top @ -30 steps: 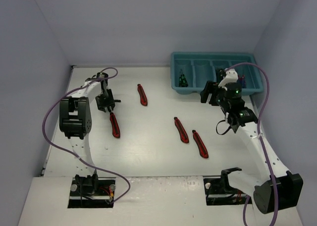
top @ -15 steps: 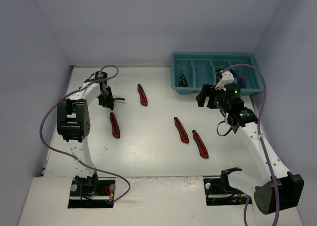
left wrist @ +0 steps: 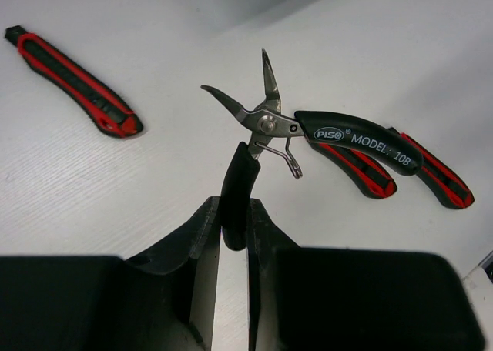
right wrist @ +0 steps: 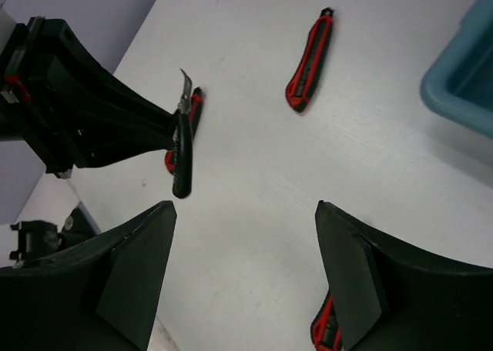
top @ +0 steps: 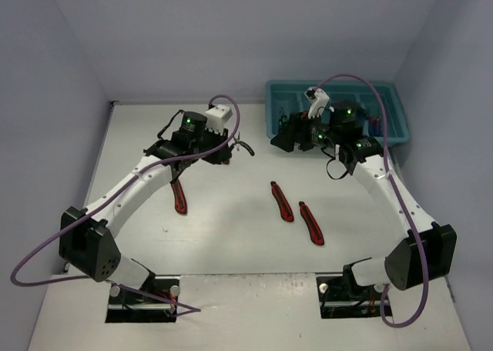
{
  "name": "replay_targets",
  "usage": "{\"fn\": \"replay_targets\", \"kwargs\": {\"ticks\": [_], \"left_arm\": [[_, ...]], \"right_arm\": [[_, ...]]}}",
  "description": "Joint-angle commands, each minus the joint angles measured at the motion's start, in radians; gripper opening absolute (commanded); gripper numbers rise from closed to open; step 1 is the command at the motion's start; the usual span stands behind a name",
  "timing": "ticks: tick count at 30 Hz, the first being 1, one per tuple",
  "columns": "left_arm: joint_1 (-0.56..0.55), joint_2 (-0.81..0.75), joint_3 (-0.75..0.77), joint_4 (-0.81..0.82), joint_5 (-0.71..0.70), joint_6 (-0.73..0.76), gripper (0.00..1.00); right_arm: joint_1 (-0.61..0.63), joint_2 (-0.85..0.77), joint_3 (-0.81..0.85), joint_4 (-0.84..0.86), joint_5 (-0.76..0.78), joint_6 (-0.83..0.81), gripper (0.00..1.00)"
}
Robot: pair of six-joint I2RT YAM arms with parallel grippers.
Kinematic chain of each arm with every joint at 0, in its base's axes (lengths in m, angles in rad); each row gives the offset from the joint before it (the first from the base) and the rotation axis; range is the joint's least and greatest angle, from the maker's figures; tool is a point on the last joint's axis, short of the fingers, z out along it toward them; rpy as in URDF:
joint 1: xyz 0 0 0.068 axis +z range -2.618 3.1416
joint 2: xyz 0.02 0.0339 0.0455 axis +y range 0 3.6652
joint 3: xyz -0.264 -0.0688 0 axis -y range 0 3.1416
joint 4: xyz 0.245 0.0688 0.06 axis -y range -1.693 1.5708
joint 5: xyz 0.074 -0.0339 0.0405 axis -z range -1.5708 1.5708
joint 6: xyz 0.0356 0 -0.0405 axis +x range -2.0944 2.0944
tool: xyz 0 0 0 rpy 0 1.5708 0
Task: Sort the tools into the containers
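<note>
My left gripper point(top: 229, 150) is shut on one handle of black-handled pliers point(left wrist: 269, 124), held above the table with the jaws spread; the pliers also show in the right wrist view point(right wrist: 182, 155). My right gripper point(top: 293, 140) is open and empty, hovering by the near left corner of the teal tray point(top: 385, 97), whose compartments hold several tools. Three red-and-black utility knives lie on the table: one left point(top: 179, 197), one in the middle point(top: 282, 201), one right of it point(top: 311, 222). The left wrist view shows the gripper point(left wrist: 233, 220) and knives point(left wrist: 77, 85) point(left wrist: 362, 170) point(left wrist: 435, 170).
The tray corner point(right wrist: 462, 81) shows in the right wrist view, with knives beyond point(right wrist: 310, 62) and below point(right wrist: 327, 328) my open right gripper point(right wrist: 246, 243). Walls enclose the table on the left, back and right.
</note>
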State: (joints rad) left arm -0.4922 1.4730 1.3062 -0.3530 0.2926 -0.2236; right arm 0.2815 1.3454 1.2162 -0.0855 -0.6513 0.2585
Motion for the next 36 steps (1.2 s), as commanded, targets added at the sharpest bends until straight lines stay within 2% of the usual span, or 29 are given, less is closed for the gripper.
{"fn": "replay_targets", "kwargs": {"ticks": [1, 12, 19, 24, 29, 33, 36], "left_arm": [[-0.062, -0.049, 0.009, 0.101, -0.030, 0.059, 0.00], [-0.127, -0.032, 0.062, 0.123, -0.080, 0.066, 0.00], [-0.139, -0.031, 0.071, 0.144, -0.076, 0.064, 0.00], [-0.148, -0.026, 0.070, 0.150, -0.073, 0.071, 0.00], [-0.151, -0.015, 0.065, 0.162, -0.069, 0.075, 0.00], [-0.151, -0.008, 0.065, 0.174, -0.069, 0.073, 0.00], [-0.151, -0.006, 0.066, 0.172, -0.083, 0.073, 0.07]], "right_arm": [[0.024, 0.031, 0.081, 0.048, -0.159, 0.052, 0.70], [0.086, 0.090, 0.087, 0.046, -0.213, 0.050, 0.62], [0.096, 0.103, 0.034, 0.046, -0.152, 0.037, 0.61], [0.101, 0.111, 0.024, 0.046, -0.125, 0.027, 0.55], [0.105, 0.123, 0.031, 0.047, -0.125, 0.022, 0.40], [0.107, 0.126, 0.026, 0.046, -0.120, 0.018, 0.16], [0.105, 0.122, 0.027, 0.045, -0.101, 0.015, 0.04]]}}
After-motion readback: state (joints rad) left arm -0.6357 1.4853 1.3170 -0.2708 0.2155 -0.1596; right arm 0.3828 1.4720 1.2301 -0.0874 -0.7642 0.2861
